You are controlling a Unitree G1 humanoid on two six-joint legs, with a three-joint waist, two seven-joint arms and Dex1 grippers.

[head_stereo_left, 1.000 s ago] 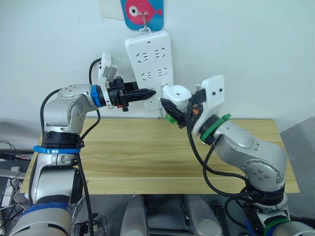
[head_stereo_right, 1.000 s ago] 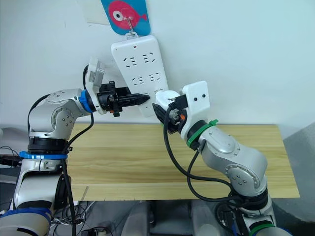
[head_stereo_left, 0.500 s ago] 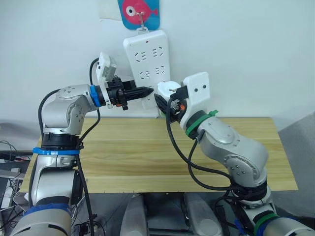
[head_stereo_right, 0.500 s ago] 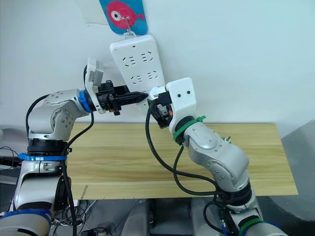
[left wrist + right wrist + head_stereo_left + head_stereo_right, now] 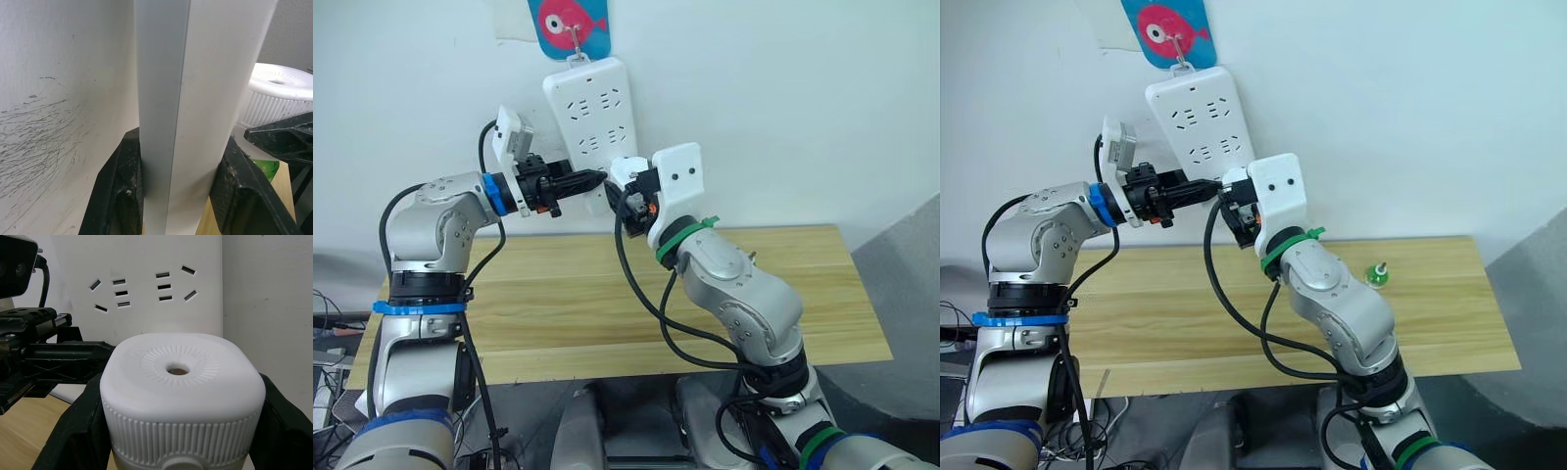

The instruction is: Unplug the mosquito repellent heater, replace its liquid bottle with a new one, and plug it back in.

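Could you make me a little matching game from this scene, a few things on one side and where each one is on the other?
Things:
1. power strip
2. heater
3. green bottle
4. fish picture

Places:
A. standing alone on the table
B. held in the right hand
C. on the wall above the strip
D. hanging on the wall, its edge clamped by the left hand

Pairs: 1-D, 2-B, 3-A, 4-C

Silver arms, black cables; blue band left, green right
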